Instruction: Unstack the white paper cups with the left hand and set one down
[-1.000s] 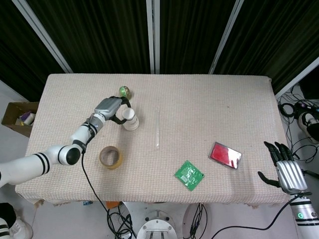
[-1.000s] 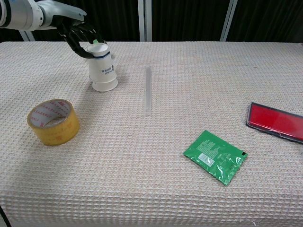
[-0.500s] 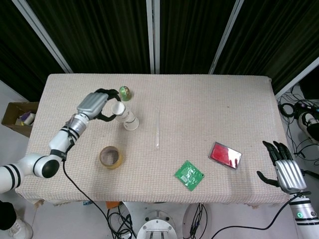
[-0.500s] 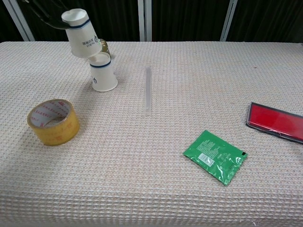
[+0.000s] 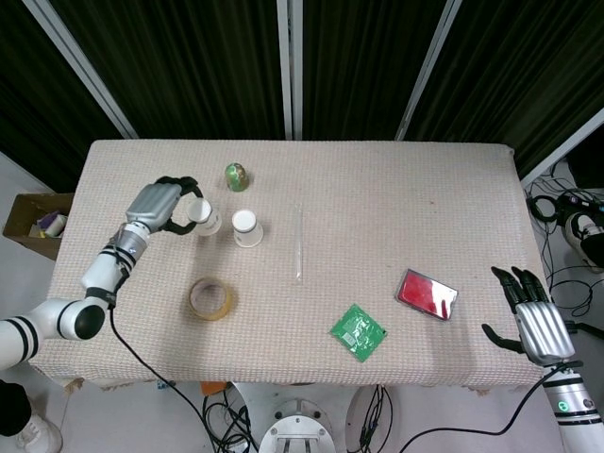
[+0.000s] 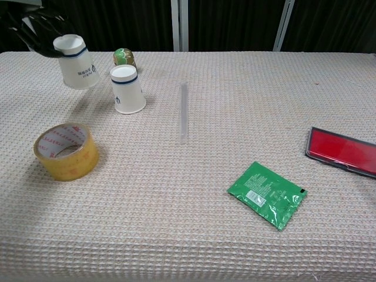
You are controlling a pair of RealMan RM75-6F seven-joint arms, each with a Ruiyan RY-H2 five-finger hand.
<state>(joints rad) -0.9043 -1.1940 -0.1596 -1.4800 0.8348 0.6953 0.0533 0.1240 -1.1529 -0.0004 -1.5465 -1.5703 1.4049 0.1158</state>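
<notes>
Dark curtains back a table (image 5: 396, 189) under beige waffle-weave cloth; from the head, the left hand (image 5: 160, 206) grasps one inverted white paper cup (image 5: 201, 216) at nine o'clock of the second white paper cup (image 5: 246, 227), while the right hand (image 5: 534, 319) hangs released, fingers spread, off the table's four-o'clock corner. From the chest, the held cup (image 6: 74, 53) hovers tilted above the cloth, apart from the standing one (image 6: 128, 89), with a yellow tape roll (image 6: 65, 151) at seven o'clock.
</notes>
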